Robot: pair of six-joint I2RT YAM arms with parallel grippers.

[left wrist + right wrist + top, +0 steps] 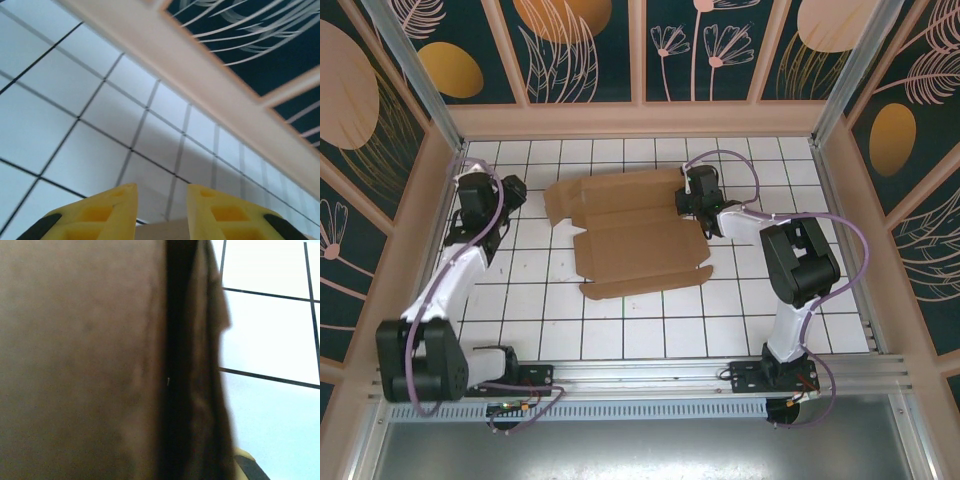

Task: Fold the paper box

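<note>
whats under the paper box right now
The paper box lies mostly flat on the white tiled table, which shows all around it. Anything beneath the cardboard is covered, so I cannot tell. The right claw meets its far right edge.

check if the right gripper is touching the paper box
Touching. The right wrist view shows the paper box pressed against a finger of the right gripper; from above, it sits on the box's right edge.
</note>
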